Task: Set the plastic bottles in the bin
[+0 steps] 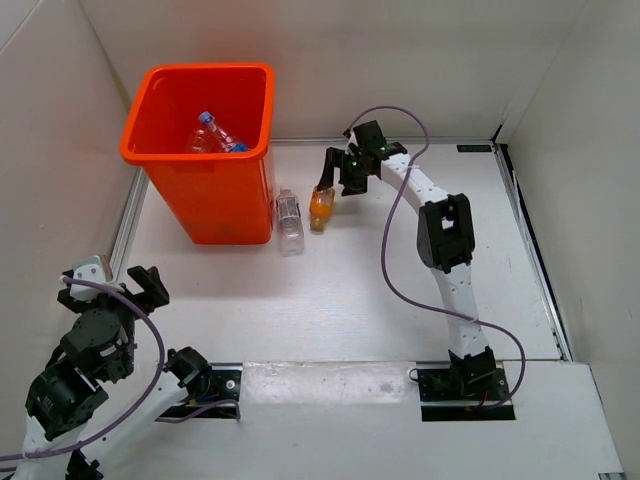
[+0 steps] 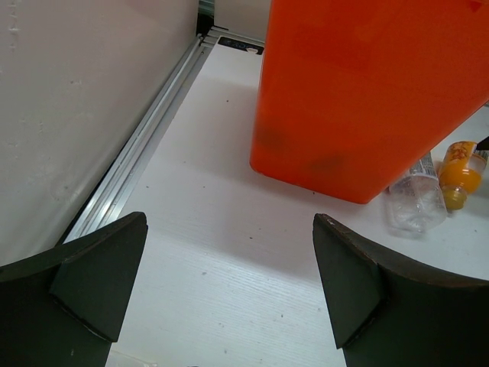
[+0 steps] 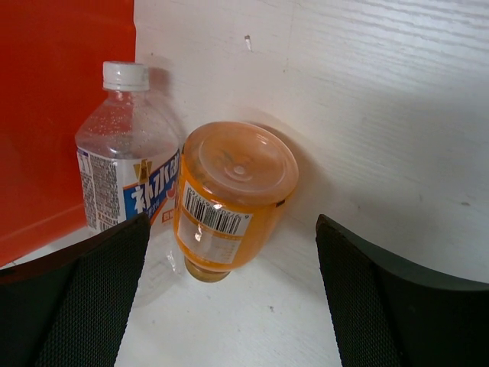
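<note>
The orange bin (image 1: 215, 200) stands at the back left, with a clear bottle with a blue cap (image 1: 212, 135) lying inside it. A clear bottle with a white cap (image 1: 289, 222) lies on the table against the bin's right side. A short orange bottle (image 1: 320, 208) lies just right of it. My right gripper (image 1: 338, 183) is open right above the orange bottle. In the right wrist view the orange bottle (image 3: 229, 199) lies between and beyond the open gripper (image 3: 229, 298), untouched, with the clear bottle (image 3: 126, 168) and bin (image 3: 53, 115) to its left. My left gripper (image 1: 112, 285) is open and empty.
White walls enclose the table on the left, back and right. In the left wrist view the open gripper (image 2: 229, 283) hovers over bare table in front of the bin (image 2: 367, 92), with a metal rail (image 2: 137, 153) along the left wall. Both bottles (image 2: 416, 202) show at the right.
</note>
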### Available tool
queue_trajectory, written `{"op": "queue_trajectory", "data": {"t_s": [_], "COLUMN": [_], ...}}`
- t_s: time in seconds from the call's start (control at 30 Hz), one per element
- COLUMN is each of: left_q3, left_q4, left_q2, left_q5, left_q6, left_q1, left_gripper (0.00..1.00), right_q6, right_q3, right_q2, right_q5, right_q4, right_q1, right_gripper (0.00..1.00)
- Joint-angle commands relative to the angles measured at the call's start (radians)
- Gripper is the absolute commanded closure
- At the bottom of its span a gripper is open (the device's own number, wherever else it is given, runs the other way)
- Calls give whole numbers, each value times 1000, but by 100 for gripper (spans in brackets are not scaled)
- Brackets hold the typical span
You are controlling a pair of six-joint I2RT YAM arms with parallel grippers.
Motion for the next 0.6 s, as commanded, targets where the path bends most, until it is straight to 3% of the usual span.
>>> {"op": "queue_trajectory", "data": {"t_s": [0.0, 0.57], "left_q3": [-7, -11], "left_q4": [17, 21], "left_q2": [3, -2], "left_q5": [10, 10], "left_q6": [13, 17], "left_q1": [4, 1], "left_gripper": [0, 0], "right_q6": [-17, 50], "right_q3": [67, 164], "right_q2": [29, 125], "right_q5": [2, -62], "right_q4": [-22, -81], "right_q1": [26, 56], "right_gripper": [10, 10]}}
